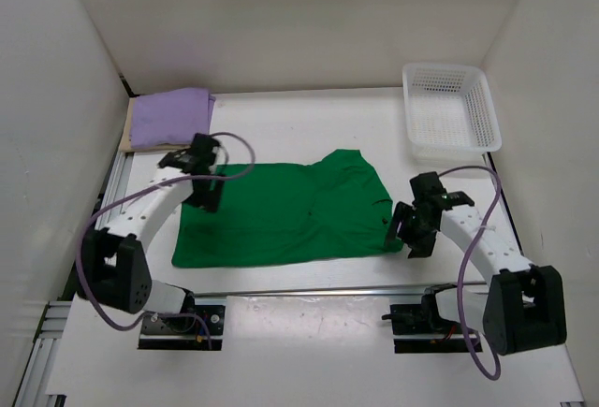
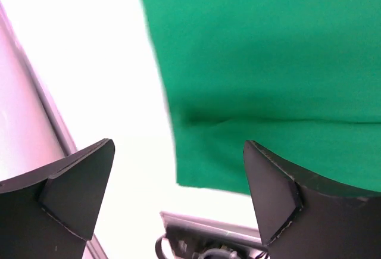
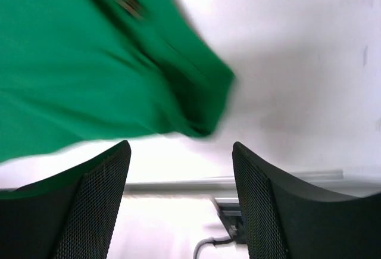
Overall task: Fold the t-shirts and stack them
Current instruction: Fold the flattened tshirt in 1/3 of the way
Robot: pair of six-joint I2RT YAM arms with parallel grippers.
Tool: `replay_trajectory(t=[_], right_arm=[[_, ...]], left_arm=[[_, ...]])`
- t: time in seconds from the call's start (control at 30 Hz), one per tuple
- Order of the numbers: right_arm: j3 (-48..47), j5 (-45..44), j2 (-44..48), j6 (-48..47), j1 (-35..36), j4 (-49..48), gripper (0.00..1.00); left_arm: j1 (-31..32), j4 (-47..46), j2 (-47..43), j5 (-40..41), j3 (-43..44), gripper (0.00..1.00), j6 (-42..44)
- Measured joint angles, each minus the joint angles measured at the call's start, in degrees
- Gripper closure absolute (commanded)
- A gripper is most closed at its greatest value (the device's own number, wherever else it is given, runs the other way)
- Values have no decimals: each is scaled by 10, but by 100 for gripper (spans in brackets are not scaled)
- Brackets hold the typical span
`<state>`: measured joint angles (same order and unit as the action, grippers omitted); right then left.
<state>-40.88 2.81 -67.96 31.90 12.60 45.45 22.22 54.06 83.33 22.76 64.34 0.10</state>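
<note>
Only from above we see the folded purple shirt [image 1: 171,115]; the wrist views show the green shirt [image 2: 268,62]. The left pincer [image 2: 178,144] and the right pincer [image 3: 181,144] stand apart, empty.

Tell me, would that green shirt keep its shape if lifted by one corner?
Probably not: the green shirt lies flat with soft creases, so it would likely droop. It looks thin, so probably light. Pushed on the white table, it may bunch rather than slide whole.

Table [image 1: 299,126]: green t-shirt [image 1: 281,215] centre (spread flat), basket [image 1: 449,112] far right, purple t-shirt [image 1: 128,131] far left.
</note>
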Motion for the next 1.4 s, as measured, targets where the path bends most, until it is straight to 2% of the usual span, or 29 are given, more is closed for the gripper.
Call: replay_trajectory(t=[0.07, 0.17, 0.27, 0.37, 0.47, 0.63, 0.87, 1.1, 1.4], right_arm=[[27, -1, 19, 18, 4, 12, 28], [46, -1, 35, 42, 14, 10, 30], [60, -3, 38, 59, 19, -9, 34], [76, -17, 25, 76, 19, -30, 41], [80, -31, -16, 87, 18, -52, 46], [55, -40, -52, 98, 12, -61, 46], [51, -48, -52, 99, -2, -80, 52], [50, -36, -35, 92, -11, -74, 53], [49, -24, -57, 83, -38, -78, 52]], left_arm=[[-85, 6, -35, 1, -54, 0, -1], [-170, 31, -55, -5, -134, 0, -1], [-210, 44, -61, -21, -194, 0, -1], [-236, 37, -65, -30, -232, 0, -1], [-250, 23, -58, -38, -248, 0, -1], [-255, 1, -37, -49, -246, 0, 1], [-268, 1, -30, -56, -243, 0, 4], [-284, 2, -36, -72, -243, 0, 4], [-292, 19, -41, -151, -215, 0, 1]])
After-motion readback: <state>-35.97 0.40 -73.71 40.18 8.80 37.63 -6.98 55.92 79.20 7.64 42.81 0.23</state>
